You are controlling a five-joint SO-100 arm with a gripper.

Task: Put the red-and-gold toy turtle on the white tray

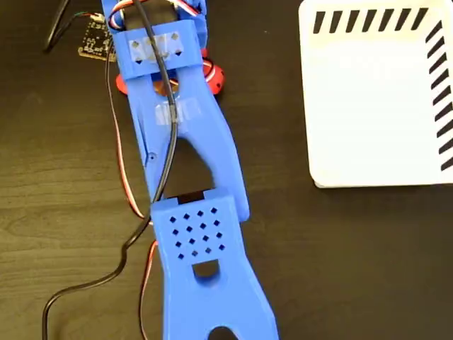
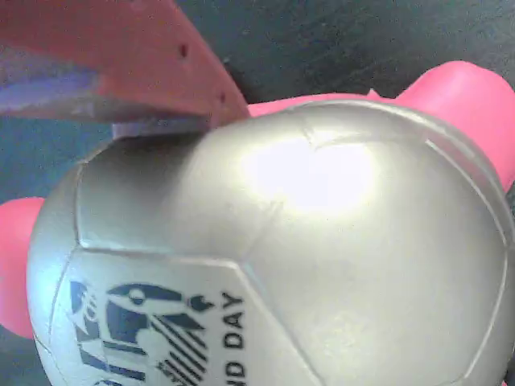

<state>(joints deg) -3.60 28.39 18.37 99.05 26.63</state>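
One turtle (image 2: 306,241) upper left of fixed view, mostly hidden under blue arm (image 1: 191,177). Hand (image 2: 161,121) right on shell; open or closed, cannot tell. Probably soft, light, slick dome: pinch low across sides. Tray (image 1: 368,127) upper right, well apart.

Red-and-gold toy turtle (image 2: 306,241): wrist view filled by its domed shell, pale metallic sheen, seamed into panels, glare patch near the top. Dark printed emblem low on the shell, letters "ND DAY" legible. Pink-red limbs poke out at left and upper right.

Fixed view: only red bits of the turtle (image 1: 214,76) show, well left of the white tray (image 1: 368,120). Tray lies flat, white, rectangular, black diagonal stripes along top and right edges; turtle not on it.
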